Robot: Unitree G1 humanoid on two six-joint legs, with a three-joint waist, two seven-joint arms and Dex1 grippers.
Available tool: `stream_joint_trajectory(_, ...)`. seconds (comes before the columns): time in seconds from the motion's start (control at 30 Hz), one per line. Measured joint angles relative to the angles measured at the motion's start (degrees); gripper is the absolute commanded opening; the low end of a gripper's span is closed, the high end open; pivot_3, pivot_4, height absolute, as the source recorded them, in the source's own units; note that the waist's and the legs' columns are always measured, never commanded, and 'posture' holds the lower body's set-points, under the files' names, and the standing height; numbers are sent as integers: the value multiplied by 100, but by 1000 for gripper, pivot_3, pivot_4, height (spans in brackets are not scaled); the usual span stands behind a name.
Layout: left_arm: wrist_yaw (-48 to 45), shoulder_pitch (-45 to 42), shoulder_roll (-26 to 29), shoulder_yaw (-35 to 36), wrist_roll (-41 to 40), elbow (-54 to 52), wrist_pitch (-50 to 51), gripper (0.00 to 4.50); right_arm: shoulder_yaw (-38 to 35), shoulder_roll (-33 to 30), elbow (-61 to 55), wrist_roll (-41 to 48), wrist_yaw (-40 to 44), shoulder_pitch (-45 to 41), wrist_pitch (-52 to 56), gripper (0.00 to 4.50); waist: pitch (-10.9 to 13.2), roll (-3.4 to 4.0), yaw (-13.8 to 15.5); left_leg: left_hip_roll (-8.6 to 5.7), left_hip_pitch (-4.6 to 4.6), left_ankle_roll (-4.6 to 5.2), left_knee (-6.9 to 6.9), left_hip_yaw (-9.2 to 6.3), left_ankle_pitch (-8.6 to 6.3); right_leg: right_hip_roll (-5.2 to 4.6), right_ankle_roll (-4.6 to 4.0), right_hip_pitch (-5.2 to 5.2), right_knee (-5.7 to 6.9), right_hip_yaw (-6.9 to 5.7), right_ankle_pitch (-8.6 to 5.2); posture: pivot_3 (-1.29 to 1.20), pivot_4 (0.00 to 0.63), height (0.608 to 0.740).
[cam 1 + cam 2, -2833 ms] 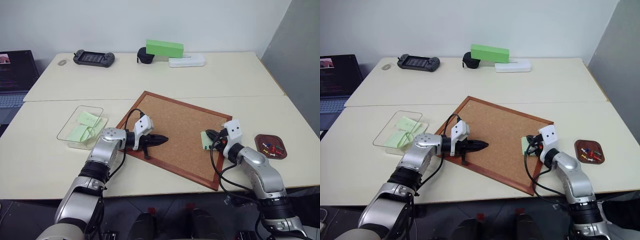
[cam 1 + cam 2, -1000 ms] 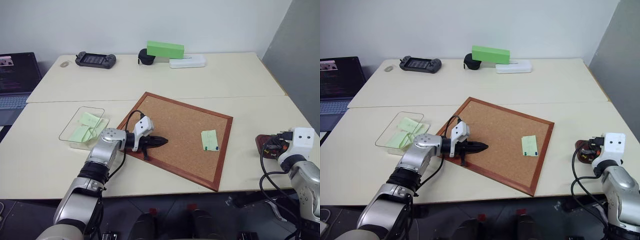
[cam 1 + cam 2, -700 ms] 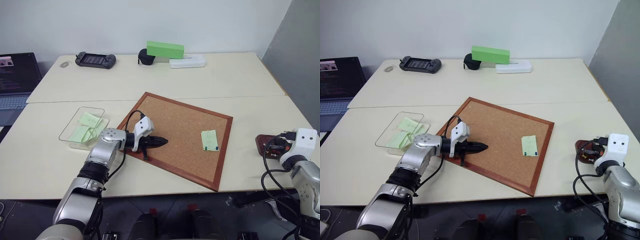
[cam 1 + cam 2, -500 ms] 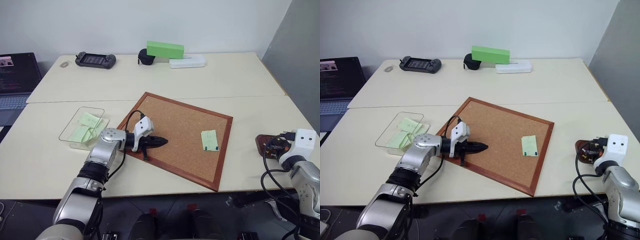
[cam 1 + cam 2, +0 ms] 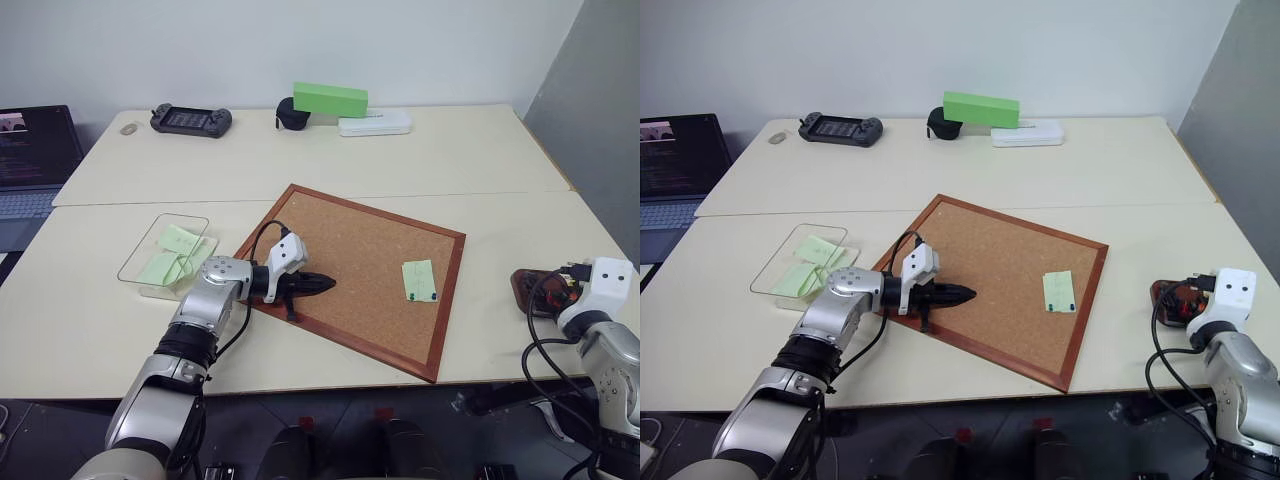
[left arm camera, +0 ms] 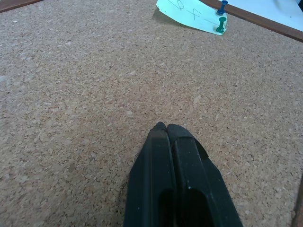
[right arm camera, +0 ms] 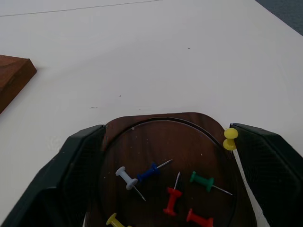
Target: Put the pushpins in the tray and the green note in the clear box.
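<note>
Left eye view: corkboard (image 5: 350,265) lies mid-tabletop (image 5: 450,160), the green note (image 5: 420,279) pinned at its right; clear box (image 5: 166,254) left. Left tool (image 5: 326,283) is closed, empty. Right tool (image 7: 161,161), spread wide, straddles the tray (image 7: 165,142) of pushpins (image 7: 165,189), one yellow pin at a finger.

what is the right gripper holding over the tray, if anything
Nothing is clamped: the right gripper is open over the tray. A yellow pushpin sits against one finger's inner face.

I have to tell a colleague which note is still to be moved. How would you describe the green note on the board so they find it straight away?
Start at the corkboard, the wood-framed panel lying askew mid-table. Near its right edge lies the green note, a pale slip pinned along one side by two pushpins, one blue, one green. Other green slips lie in the clear box to the left; this one alone sits on cork.
</note>
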Motion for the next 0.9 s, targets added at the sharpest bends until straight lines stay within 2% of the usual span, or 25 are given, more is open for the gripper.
stream_joint_trajectory(0.57,-56,5,12,0,-2,-6,5,0,-411,399,-214,1116,-221,-178,523,4485,-1,2,-1,2,-1,0,-1,-1,0,0,0,0,-2,1,0,0,150,740)
stream_joint_trajectory(0.9,-61,7,14,1,-1,-17,21,0,-66,161,-170,870,-276,-172,544,4485,-1,2,-1,1,-1,0,-2,0,0,1,0,0,-4,0,0,0,150,740)
